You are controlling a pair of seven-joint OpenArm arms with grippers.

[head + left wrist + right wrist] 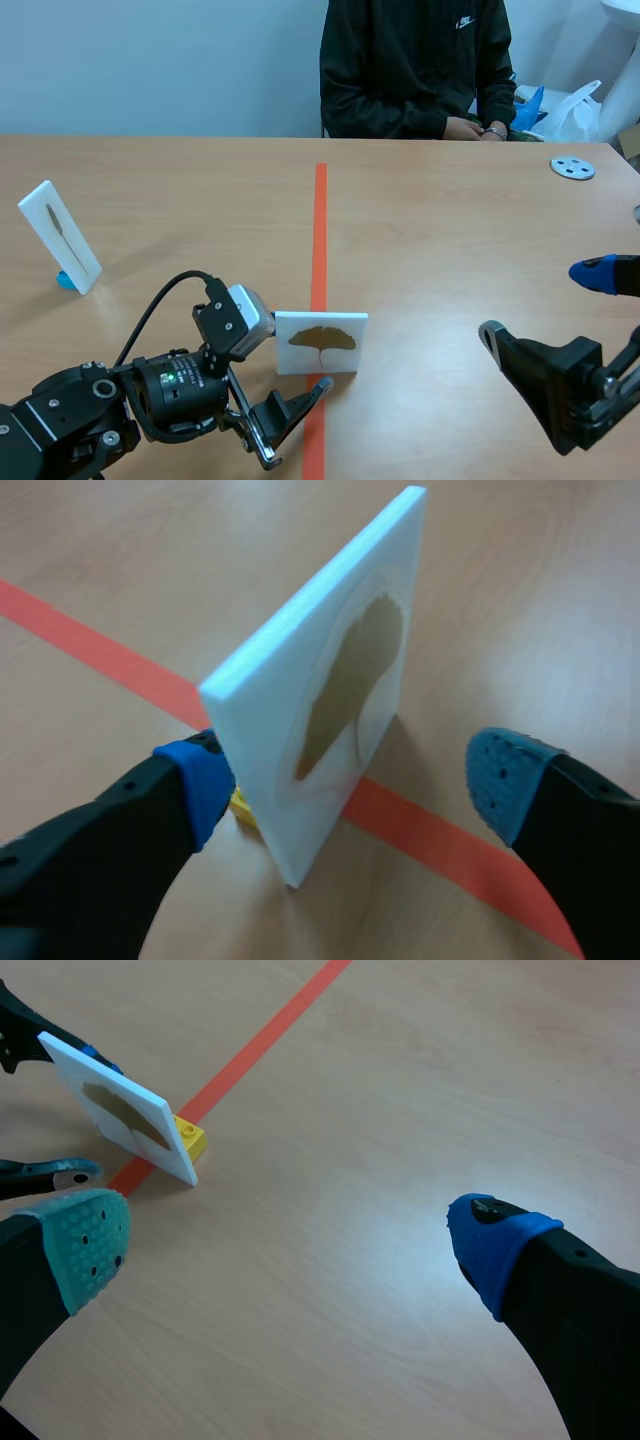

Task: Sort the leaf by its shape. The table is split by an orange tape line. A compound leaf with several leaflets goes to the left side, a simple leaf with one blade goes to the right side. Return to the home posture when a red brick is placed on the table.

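— As the left gripper (297, 420) hovers low at the near edge of the table (450, 230), where is the leaf card (321, 343)?

— Right on the orange tape line (320, 220), standing on its edge on a small yellow brick (190, 1138). It's a white card. The leaf on it is a single fan-shaped, golden-brown blade on a thin stalk, facing the robot.

— And the claw, is it on it?

— Not clamped. From the left wrist camera, the fingers stand wide apart with the card between them. One blue pad (200, 785) sits just beside the card's back, near its bottom edge; whether it touches, I can't tell. The other pad (500, 780) is well clear of the leaf face.

— The other arm?

— The right gripper (545, 305) is over the right half of the table, well apart from the card. Its fingers are spread too, with nothing between them but bare wood.

— Anything else out there?

— A second white card (60, 237) stands far out on the left side, propped on a blue base (66, 280), with a narrow dark leaf on it. A grey round disc (572, 168) lies at the far right. A person in a dark jacket (415, 65) sits across the table, hands resting at its far edge.
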